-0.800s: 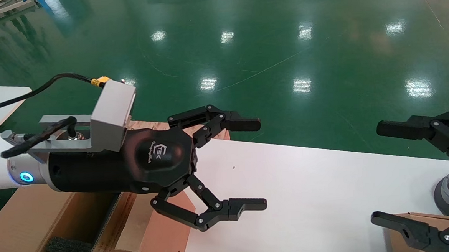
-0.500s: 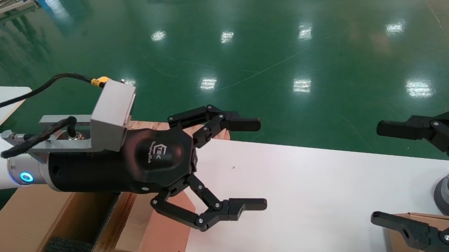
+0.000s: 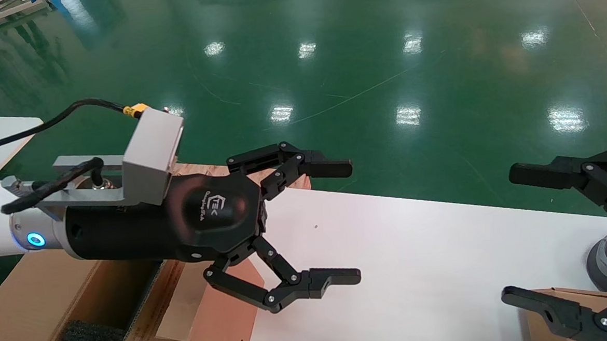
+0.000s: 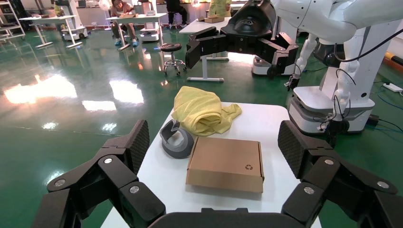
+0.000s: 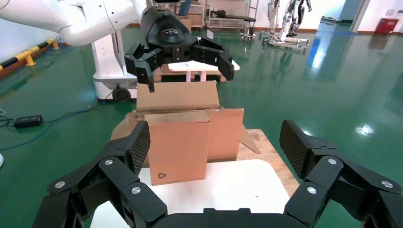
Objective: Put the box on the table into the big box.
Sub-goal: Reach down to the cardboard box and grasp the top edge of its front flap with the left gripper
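— Mostly hidden: the box stands on the table beneath the left gripper, beside the big box.
— Grippers?
— Left spread wide, empty. Right gripper likewise, cropped.

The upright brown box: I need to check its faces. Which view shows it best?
Right wrist view: the box stands nearly whole, facing it. Head view shows only a part behind the left gripper; left wrist view misses it.

The left pincer had black linked fingers with silver screws, a glossy black housing bearing a pale logo, a grey bracket, a yellow-tipped black cable and a blue ring light on its white arm. The right pincer matched in black.
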